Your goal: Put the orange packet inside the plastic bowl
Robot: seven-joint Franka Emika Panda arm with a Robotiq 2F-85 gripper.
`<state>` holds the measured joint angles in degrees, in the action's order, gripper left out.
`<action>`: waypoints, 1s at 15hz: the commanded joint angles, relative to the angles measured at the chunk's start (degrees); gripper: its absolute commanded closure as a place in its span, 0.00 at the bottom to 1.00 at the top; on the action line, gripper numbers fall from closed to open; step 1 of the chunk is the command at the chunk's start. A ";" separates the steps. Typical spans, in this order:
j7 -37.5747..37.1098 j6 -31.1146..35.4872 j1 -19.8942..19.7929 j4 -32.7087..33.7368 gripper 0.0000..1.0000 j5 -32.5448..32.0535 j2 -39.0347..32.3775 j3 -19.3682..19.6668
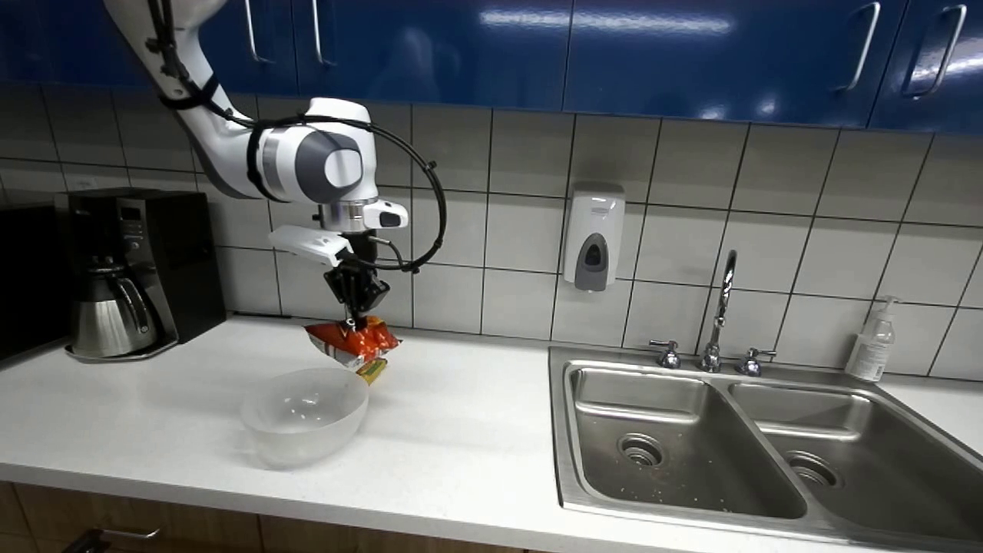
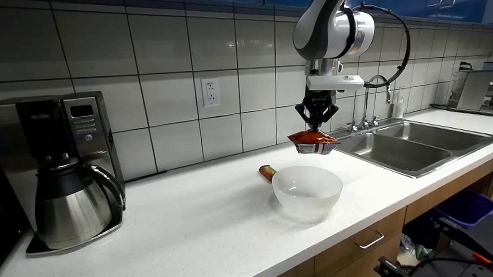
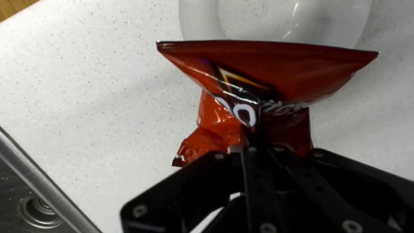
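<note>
Counter (image 2: pixel 183 218) below, bowl (image 2: pixel 309 200) on it, orange packet (image 2: pixel 313 142) pinched in my gripper (image 2: pixel 314 129)

Tiled wall (image 1: pixel 530 230) runs across the back in both exterior views, blue cabinets (image 1: pixel 430 61) above it
Counter is white and speckled, wooden drawers (image 2: pixel 341 256) under its front edge
Double steel sink (image 1: pixel 568 453) is set into the counter to one side of me
My white arm (image 1: pixel 307 161) hangs over the counter, gripper pointing down
Coffee maker (image 2: pixel 89 121) with a steel carafe (image 2: pixel 73 219) stands on the opposite side from the sink
Chrome faucet (image 1: pixel 719 319) rises at the sink's wall side
Bowl is round, translucent whitish, upright on the counter, nearer the front edge than my gripper is; wrist view gets only part of it, cut by the frame and the packet
Soap dispenser (image 1: pixel 595 230) is fixed to the tiles
Orange packet is in the air, outside the bowl on its wall side, apart from the counter; in wrist view its flared edge crosses the bowl's rim, can't tell if it overhangs
My fingers (image 3: pixel 258 181) are narrow, clamped on the packet's middle, film creased around them; tips themselves are buried in the folds
Small wrapped item (image 2: pixel 267 172), green-yellow and reddish, lies on the counter just beside the bowl, can't tell if touching
</note>
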<state>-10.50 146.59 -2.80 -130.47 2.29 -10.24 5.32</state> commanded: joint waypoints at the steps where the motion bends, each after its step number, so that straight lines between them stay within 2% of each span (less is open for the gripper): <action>1: 4.24 1.38 -0.05 -6.02 1.00 2.11 4.90 -1.84; 8: 4.77 6.77 1.73 -11.42 1.00 2.63 4.74 -4.23; 15: 3.83 10.63 2.53 -13.39 1.00 1.09 1.83 -4.01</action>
<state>-7.31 155.23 -0.10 -142.94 3.70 -7.76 1.28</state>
